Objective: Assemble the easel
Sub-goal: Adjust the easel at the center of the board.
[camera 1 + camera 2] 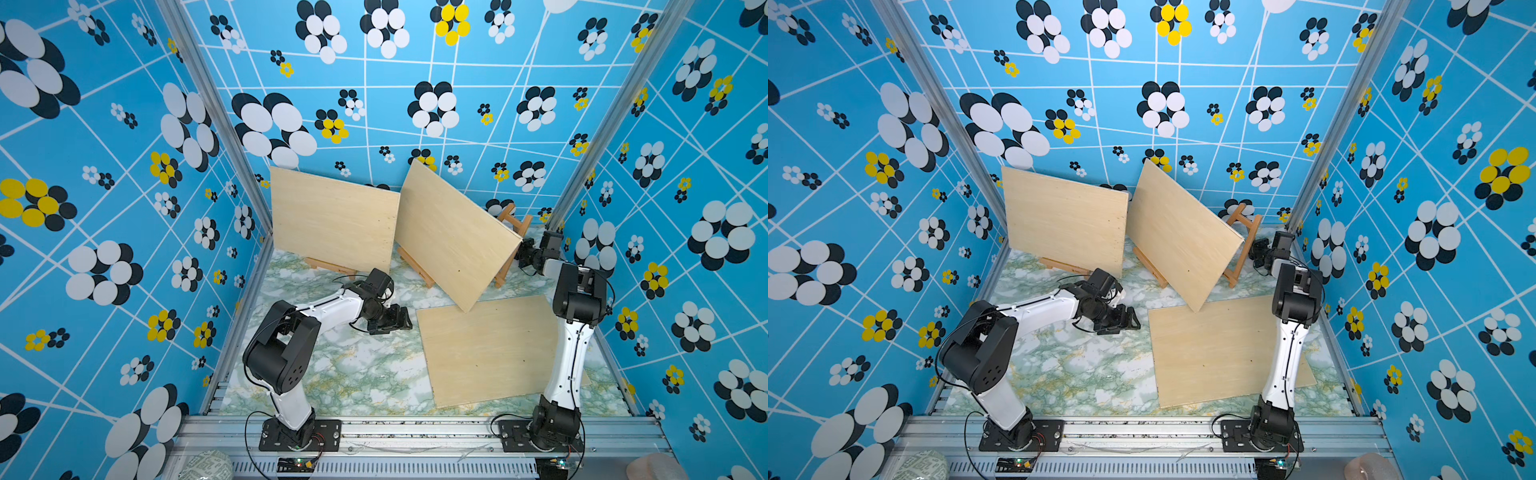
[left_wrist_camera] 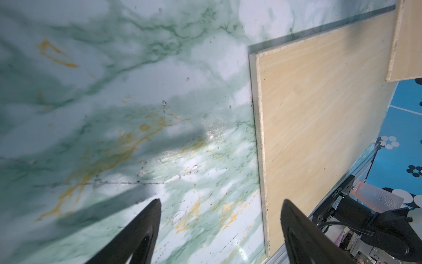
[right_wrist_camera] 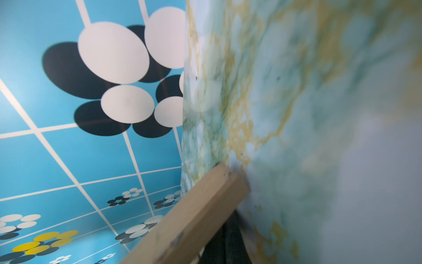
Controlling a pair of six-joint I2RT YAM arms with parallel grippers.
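Your right gripper (image 1: 524, 250) is shut beside the easel leg (image 3: 194, 217), not gripping it. Your left gripper (image 1: 401, 320) gapes empty, with the flat board (image 1: 490, 349) just beside its fingers. I'd judge prising up its thin edge comes next.

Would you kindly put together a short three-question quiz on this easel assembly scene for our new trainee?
1. True or false: the black left gripper has its jaws shut.
2. The pale plywood board lying flat rests on: A the green marble-pattern table; B a shelf; C a chair.
3. Which gripper is beside the brown wooden easel in the far corner?

Key: 1 false, the jaws stand apart. 2 A. 3 the right gripper.
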